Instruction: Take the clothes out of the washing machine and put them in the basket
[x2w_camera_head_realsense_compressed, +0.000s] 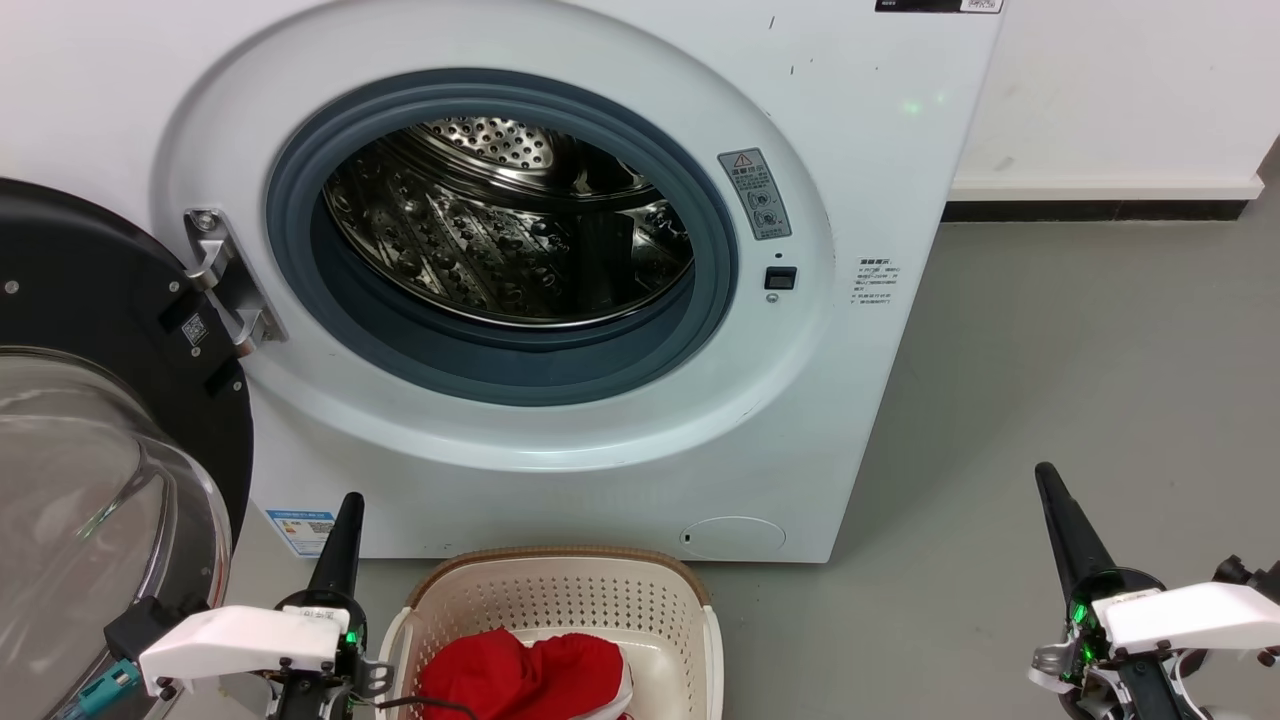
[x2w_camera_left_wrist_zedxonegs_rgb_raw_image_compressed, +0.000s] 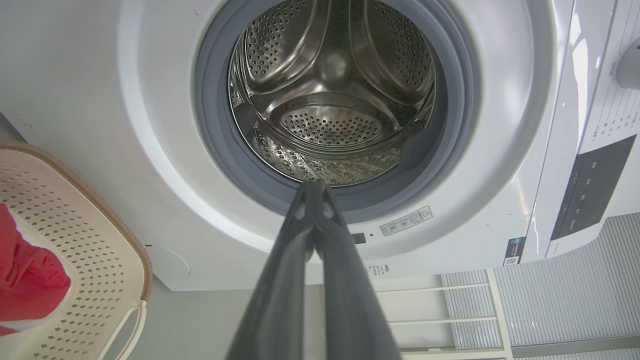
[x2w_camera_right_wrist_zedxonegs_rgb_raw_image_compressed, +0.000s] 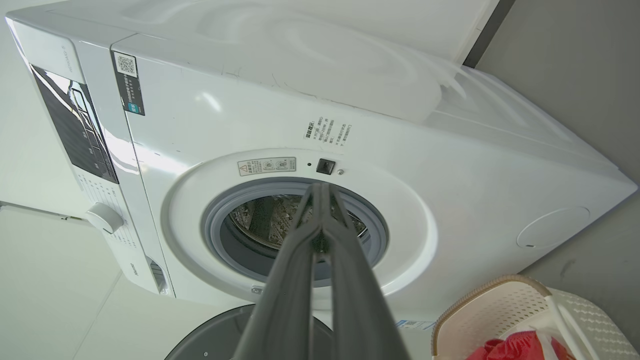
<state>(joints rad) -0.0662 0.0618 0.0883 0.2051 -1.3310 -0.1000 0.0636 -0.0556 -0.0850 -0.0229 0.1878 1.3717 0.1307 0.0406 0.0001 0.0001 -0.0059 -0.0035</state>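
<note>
The white washing machine (x2w_camera_head_realsense_compressed: 560, 470) stands ahead with its porthole open and its steel drum (x2w_camera_head_realsense_compressed: 500, 240) holding nothing I can see. Red clothes (x2w_camera_head_realsense_compressed: 525, 675) lie in the cream basket (x2w_camera_head_realsense_compressed: 560, 590) on the floor right before the machine. My left gripper (x2w_camera_head_realsense_compressed: 345, 515) is shut, empty, just left of the basket. Off to the right over the floor, my right gripper (x2w_camera_head_realsense_compressed: 1050, 485) is shut and empty too. In the left wrist view the gripper (x2w_camera_left_wrist_zedxonegs_rgb_raw_image_compressed: 314, 187) points at the drum (x2w_camera_left_wrist_zedxonegs_rgb_raw_image_compressed: 330, 90), the clothes (x2w_camera_left_wrist_zedxonegs_rgb_raw_image_compressed: 27, 280) at far left. In the right wrist view the gripper (x2w_camera_right_wrist_zedxonegs_rgb_raw_image_compressed: 320, 190) faces the porthole, the basket (x2w_camera_right_wrist_zedxonegs_rgb_raw_image_compressed: 505, 310) at lower right.
The machine's black-framed glass door (x2w_camera_head_realsense_compressed: 90, 450) hangs open at the left, close to my left arm. Grey floor (x2w_camera_head_realsense_compressed: 1050, 360) stretches to the right of the machine up to a white wall with a dark skirting (x2w_camera_head_realsense_compressed: 1100, 210).
</note>
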